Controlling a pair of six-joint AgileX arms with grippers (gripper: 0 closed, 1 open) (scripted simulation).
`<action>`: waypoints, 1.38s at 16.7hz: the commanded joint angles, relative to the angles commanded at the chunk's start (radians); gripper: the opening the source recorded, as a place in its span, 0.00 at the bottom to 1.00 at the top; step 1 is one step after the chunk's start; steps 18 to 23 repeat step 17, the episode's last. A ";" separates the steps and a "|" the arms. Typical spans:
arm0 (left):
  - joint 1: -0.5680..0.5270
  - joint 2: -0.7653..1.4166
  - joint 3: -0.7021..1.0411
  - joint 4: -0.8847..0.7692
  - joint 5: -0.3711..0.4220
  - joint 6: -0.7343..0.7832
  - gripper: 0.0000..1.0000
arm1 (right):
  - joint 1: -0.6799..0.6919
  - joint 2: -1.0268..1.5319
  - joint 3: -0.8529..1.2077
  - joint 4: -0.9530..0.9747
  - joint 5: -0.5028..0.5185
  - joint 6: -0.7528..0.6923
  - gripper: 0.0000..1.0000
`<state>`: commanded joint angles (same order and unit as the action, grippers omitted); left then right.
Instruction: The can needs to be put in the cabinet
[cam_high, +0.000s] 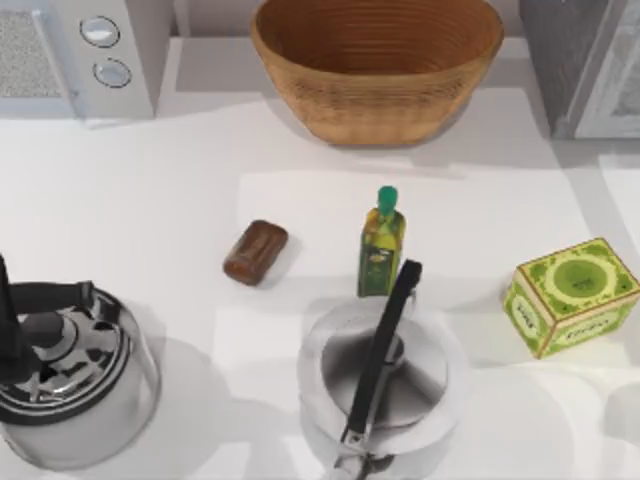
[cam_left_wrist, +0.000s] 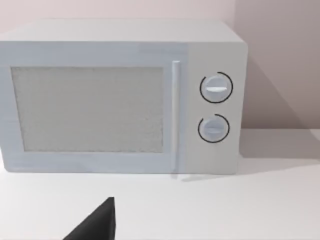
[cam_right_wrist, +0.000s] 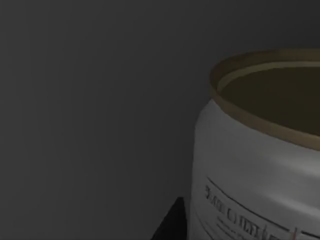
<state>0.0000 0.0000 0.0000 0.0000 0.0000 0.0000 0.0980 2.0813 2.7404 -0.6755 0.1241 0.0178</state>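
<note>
The can (cam_high: 256, 252), a white printed tin with a gold rim, shows close up in the right wrist view. The cabinet (cam_high: 562, 55), grey and speckled with a pale framed door panel (cam_high: 618, 85), stands at the back right corner. In the left wrist view, a black fingertip (cam_left_wrist: 97, 226) of my left gripper pokes in low, well short of a white microwave. A dark fingertip (cam_right_wrist: 172, 224) of my right gripper shows in the dim right wrist view. My right gripper is right at the can.
The microwave (cam_high: 75, 55) fills the back left and a wicker basket (cam_high: 377, 62) the back middle. An oil bottle (cam_high: 381, 245) stands right of a small brown block and a green box (cam_high: 570, 295) sits further right. Two steel kettles (cam_high: 65, 375) (cam_high: 385, 390) occupy the front. The white printed can (cam_right_wrist: 255, 165) looms in the right wrist view.
</note>
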 joint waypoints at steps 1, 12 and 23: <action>0.000 0.000 0.000 0.000 0.000 0.000 1.00 | 0.000 0.000 0.000 0.000 0.000 0.000 0.23; 0.000 0.000 0.000 0.000 0.000 0.000 1.00 | 0.000 0.000 0.000 0.000 0.000 0.000 1.00; 0.000 0.000 0.000 0.000 0.000 0.000 1.00 | 0.000 0.000 0.000 0.000 0.000 0.000 1.00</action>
